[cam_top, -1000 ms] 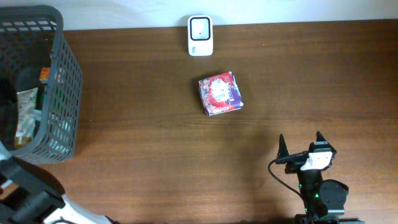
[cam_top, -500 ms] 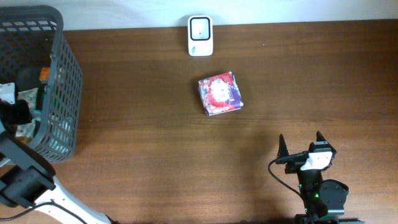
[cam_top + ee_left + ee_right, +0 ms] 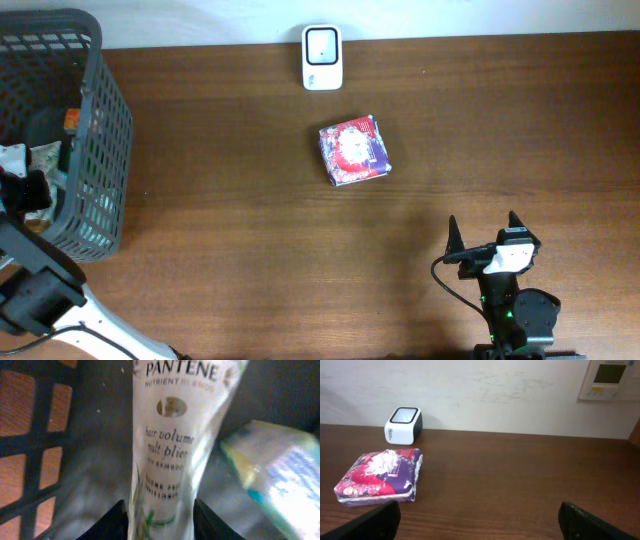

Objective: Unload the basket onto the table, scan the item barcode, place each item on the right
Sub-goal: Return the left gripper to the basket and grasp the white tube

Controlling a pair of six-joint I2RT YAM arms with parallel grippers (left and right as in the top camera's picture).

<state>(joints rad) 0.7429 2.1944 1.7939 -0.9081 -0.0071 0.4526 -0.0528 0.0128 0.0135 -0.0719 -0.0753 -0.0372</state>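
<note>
A white scanner (image 3: 403, 425) stands at the far edge of the brown surface (image 3: 520, 490), against the pale wall (image 3: 495, 395). Just in front of it, a red-and-purple packet (image 3: 380, 477) lies flat. The right tool (image 3: 482, 527) has its dark fingers (image 3: 370, 521) spread wide.

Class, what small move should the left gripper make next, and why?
Probably close fully on the Pantene tube: the left gripper has a finger either side of it inside the basket, and whether it grips yet is unclear. The tube must be held before lifting toward the scanner.
</note>
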